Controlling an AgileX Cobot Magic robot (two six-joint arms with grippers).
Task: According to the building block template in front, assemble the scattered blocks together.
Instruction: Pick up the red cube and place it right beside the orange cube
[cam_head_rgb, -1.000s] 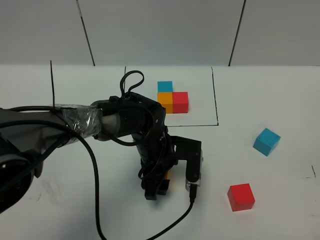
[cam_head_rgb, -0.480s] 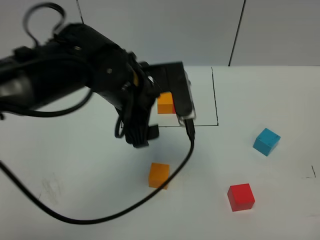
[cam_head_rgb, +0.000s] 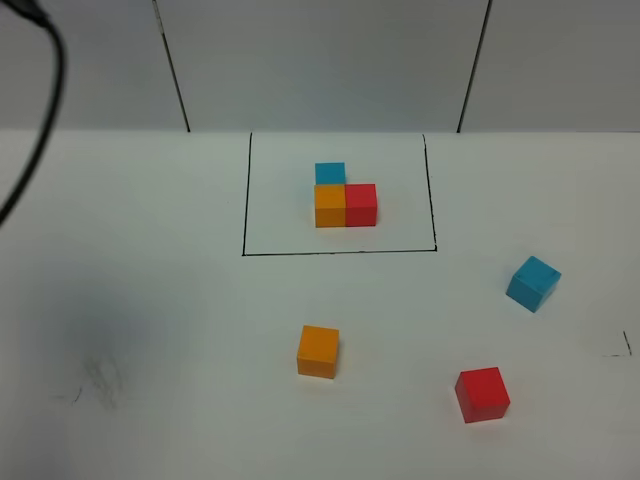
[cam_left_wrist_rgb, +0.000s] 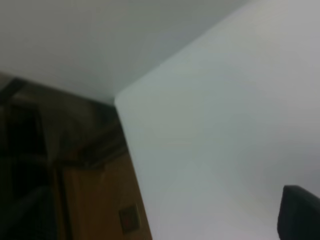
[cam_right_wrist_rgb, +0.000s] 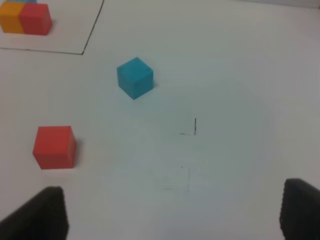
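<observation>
I look down on a white table (cam_head_rgb: 150, 300). Neither arm shows in the high view; only a black cable (cam_head_rgb: 45, 110) curves across its upper left corner.

The template (cam_head_rgb: 345, 197) sits toward the far side, near the middle. It is an L: a blue cube behind an orange one, and a red one touching the orange one's right side. A thin black frame line (cam_head_rgb: 340, 252) runs around it, with bare table between cubes and line.

The loose cubes lie nearer to me, none touching another. The orange cube (cam_head_rgb: 318, 351) is in front of the frame, just left of centre. The red cube (cam_head_rgb: 482, 394) is near the view's front edge, to the right. The blue cube (cam_head_rgb: 533, 283) lies right of the frame's near right corner, turned at an angle. Wide white table separates all three.

The right claw (cam_right_wrist_rgb: 175, 212) is spread wide and holds nothing. Its dark fingertips sit at opposite corners of its wrist view, with the red and blue cubes ahead.

Of the left claw (cam_left_wrist_rgb: 300, 215) both dark fingertips show, spread wide. Its blurred view crosses the table's edge, with brown furniture (cam_left_wrist_rgb: 100, 200) beyond.
</observation>
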